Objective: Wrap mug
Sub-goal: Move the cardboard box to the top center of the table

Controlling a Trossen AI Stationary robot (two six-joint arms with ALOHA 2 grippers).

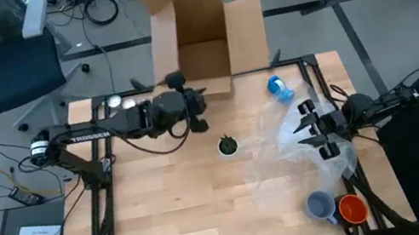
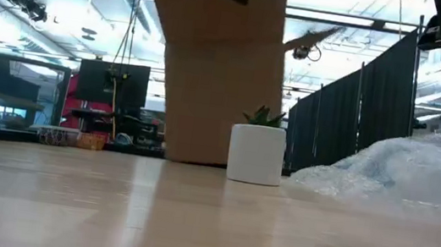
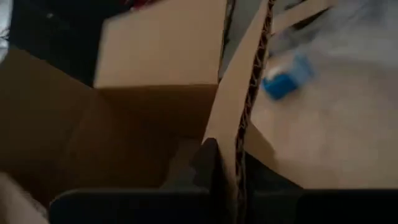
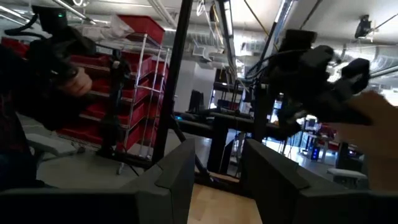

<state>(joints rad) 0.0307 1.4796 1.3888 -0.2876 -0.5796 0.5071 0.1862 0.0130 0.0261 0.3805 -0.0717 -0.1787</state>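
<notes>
The high camera is looking straight down on the whole table (image 1: pixel 184 217). The low camera is sitting at tabletop level, facing the potted plant (image 2: pixel 257 152) and cardboard box (image 2: pixel 223 73), both also seen overhead. The left wrist camera is peering closely into that box; the right wrist camera is facing the room.

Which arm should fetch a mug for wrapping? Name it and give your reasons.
Right, probably. The right gripper hangs open over the bubble wrap, with the grey mug and orange mug near on its side. The left gripper is across the table by the cardboard box.
</notes>
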